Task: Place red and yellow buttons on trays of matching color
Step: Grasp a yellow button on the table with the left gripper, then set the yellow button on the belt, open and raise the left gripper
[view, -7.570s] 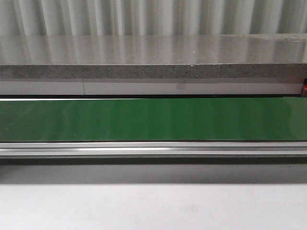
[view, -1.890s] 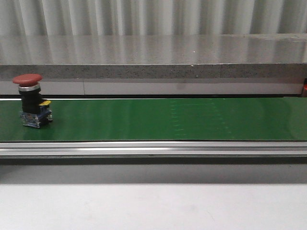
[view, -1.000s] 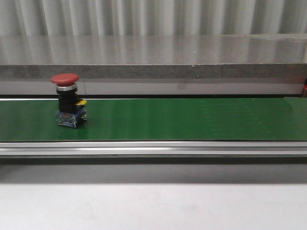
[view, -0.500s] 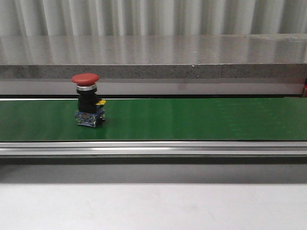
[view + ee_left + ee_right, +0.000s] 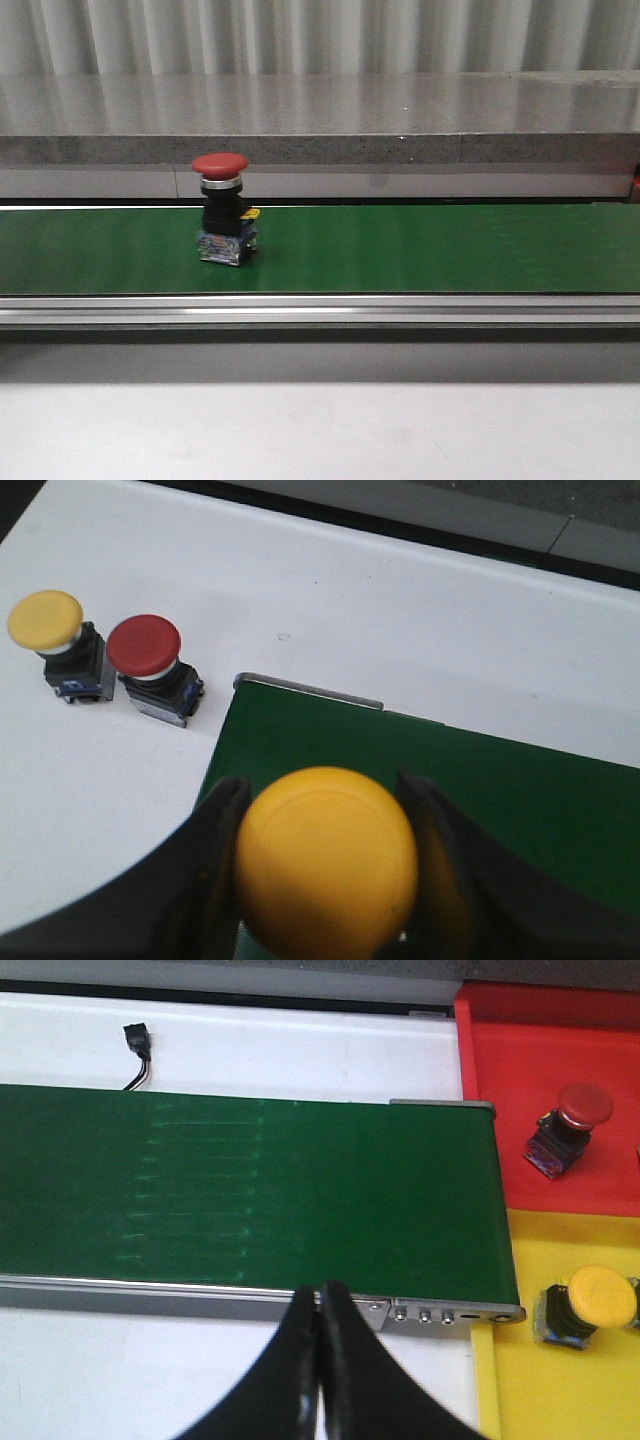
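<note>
Our left gripper clamps a yellow button over the green belt. Our right gripper is closed, empty. Red tray: one red button and part of another in view. Yellow tray: one yellow-capped button and part of another in view.

- A red button stands upright on the green belt, left of the belt's middle; belt surface lies bare on both sides of it.
- Beyond the belt a raised grey ledge walls off the far side.
- Past the belt's end, the red tray and the yellow tray each show one whole button and part of another, with bare floor around them.
</note>
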Motion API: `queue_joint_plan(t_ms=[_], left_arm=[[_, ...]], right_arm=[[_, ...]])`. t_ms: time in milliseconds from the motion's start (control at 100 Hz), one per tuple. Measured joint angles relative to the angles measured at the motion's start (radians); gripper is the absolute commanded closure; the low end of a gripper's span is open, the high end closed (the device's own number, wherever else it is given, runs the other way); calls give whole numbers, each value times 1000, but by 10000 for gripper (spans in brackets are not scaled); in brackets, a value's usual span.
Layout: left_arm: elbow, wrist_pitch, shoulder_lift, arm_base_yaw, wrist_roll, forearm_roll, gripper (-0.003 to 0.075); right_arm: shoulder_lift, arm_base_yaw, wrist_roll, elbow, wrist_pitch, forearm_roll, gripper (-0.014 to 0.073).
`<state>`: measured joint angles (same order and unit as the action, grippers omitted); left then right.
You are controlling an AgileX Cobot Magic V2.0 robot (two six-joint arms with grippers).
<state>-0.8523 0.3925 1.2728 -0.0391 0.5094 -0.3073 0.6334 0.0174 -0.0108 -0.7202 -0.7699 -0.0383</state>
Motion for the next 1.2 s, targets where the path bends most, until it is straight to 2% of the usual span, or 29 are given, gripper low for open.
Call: queue_joint_plan(t_ms=[340,410,510,620,640,650,670,710,740,1000,1200], left_arm=[[1,-17,117,0,0,21,738],[1,-17,127,0,0,21,716],[1,-17,129,0,0,23,584],[1,-20,129,0,0,23,330],[1,-23,129,0,0,23,266],[1,-23,129,0,0,23,266],[1,-25,129,0,0,23,209],[1,-31,129,0,0,23,143],[1,-35,129,0,0,23,115],[1,-48,119,0,0,23,101],[1,-52,30,-2,-19,23,101]], right_arm=[[0,0,0,0,0,0,661],[0,0,0,0,0,0,661],[0,0,0,0,0,0,661],[0,0,0,0,0,0,661],[0,0,0,0,0,0,661],[0,0,0,0,0,0,661],[0,0,0,0,0,0,661],[0,0,0,0,0,0,661],[0,0,0,0,0,0,661],[0,0,0,0,0,0,661],[0,0,0,0,0,0,661]])
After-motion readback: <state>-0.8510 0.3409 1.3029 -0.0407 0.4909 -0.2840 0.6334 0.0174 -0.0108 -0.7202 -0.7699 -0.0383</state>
